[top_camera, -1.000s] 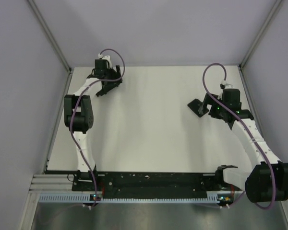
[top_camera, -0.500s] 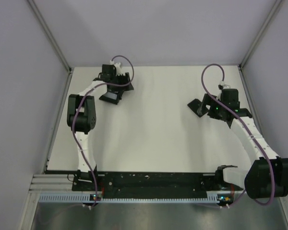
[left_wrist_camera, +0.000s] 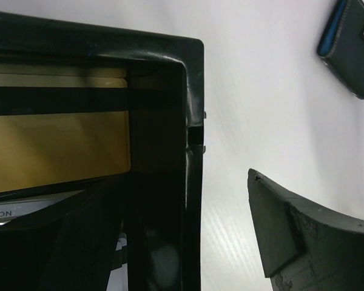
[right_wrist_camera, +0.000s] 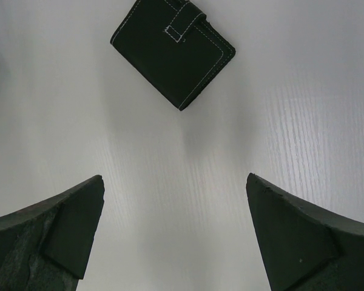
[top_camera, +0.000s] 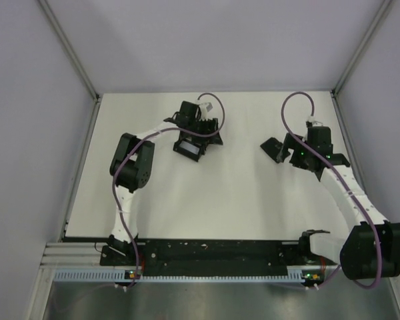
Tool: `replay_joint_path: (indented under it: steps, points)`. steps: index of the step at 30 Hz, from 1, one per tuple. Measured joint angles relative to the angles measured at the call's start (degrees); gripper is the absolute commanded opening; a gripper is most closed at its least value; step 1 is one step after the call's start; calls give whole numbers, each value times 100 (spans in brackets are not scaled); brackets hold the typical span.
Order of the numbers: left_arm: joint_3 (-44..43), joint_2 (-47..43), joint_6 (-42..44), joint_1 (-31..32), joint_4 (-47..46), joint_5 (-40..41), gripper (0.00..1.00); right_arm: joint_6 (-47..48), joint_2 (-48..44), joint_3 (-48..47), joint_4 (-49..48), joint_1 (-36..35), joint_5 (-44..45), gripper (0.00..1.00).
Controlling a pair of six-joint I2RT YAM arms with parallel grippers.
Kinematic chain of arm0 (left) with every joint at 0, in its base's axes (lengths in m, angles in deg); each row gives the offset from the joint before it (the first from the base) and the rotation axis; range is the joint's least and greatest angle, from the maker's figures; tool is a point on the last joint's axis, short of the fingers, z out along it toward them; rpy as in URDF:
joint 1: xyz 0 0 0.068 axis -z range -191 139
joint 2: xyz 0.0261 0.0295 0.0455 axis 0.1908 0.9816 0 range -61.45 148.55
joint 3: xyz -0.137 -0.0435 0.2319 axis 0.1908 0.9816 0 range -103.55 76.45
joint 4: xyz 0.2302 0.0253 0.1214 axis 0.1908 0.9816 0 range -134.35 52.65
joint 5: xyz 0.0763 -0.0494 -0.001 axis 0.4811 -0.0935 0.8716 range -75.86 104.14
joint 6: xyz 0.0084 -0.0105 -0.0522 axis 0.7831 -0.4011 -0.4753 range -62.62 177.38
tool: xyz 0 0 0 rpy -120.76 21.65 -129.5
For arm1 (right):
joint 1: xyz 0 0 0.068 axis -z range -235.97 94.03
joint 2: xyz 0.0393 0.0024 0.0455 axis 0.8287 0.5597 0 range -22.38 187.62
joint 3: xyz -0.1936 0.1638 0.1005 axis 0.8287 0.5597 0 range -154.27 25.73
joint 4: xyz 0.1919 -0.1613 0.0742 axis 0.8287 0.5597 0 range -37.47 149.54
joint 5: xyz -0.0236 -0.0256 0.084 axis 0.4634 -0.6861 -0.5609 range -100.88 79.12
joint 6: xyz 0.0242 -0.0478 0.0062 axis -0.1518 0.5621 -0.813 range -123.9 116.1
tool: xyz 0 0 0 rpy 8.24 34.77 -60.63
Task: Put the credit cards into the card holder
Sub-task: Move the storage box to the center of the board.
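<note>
Right end effector (right_wrist_camera: 175, 182): fingers apart above white surface (right_wrist_camera: 303, 121); card holder (right_wrist_camera: 173, 51) flat, closed, just ahead. Left end effector (top_camera: 199, 138): fingers apart; open black box (left_wrist_camera: 194, 91) holding gold card (left_wrist_camera: 54, 139) touching visible finger

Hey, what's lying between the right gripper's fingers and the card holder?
Nothing: the right wrist view shows only bare white table between the right gripper and the card holder.
</note>
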Motion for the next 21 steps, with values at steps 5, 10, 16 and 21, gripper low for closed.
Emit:
replay_joint_path:
  steps: [5, 10, 16, 21]
  points:
    - [57, -2, -334, 444, -247, -107, 83, -162, -129, 168, 79, 68, 328, 99]
    - [4, -2, -551, 710, -411, -319, 83, -293, 264, 59, 92, 278, 365, 99]
    - [-39, -24, -557, 973, -455, -424, 86, -269, 2074, -1036, 50, 302, 37, 93]
    - [275, -385, -439, 1082, -422, -391, 93, 90, 3300, -2057, -44, 302, -22, 96]
